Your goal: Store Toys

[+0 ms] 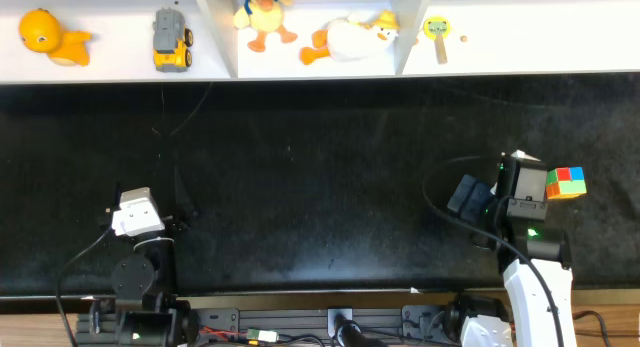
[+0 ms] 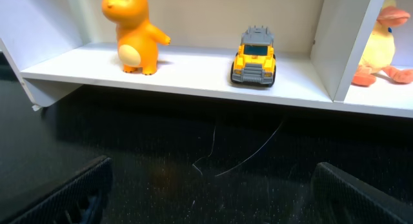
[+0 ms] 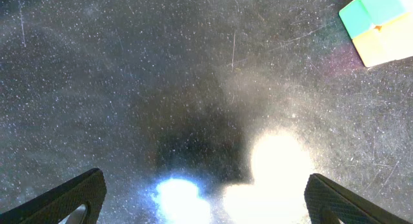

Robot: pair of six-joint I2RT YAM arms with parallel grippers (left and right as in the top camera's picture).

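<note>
Grabbing cube looks like next step: only toy not on shelf. Right gripper just beside cube, fingers spread, not over it. Centre cube between fingers, square to faces, before closing. Left gripper well apart from cube, fingers spread.

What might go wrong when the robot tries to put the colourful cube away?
The cube lies off to one side of the open right claw, not inside its grip, so closing now would probably grab nothing or nudge the cube away. The shelf already holds toys, so sliding the cube in beside the white duck might bump it.
</note>
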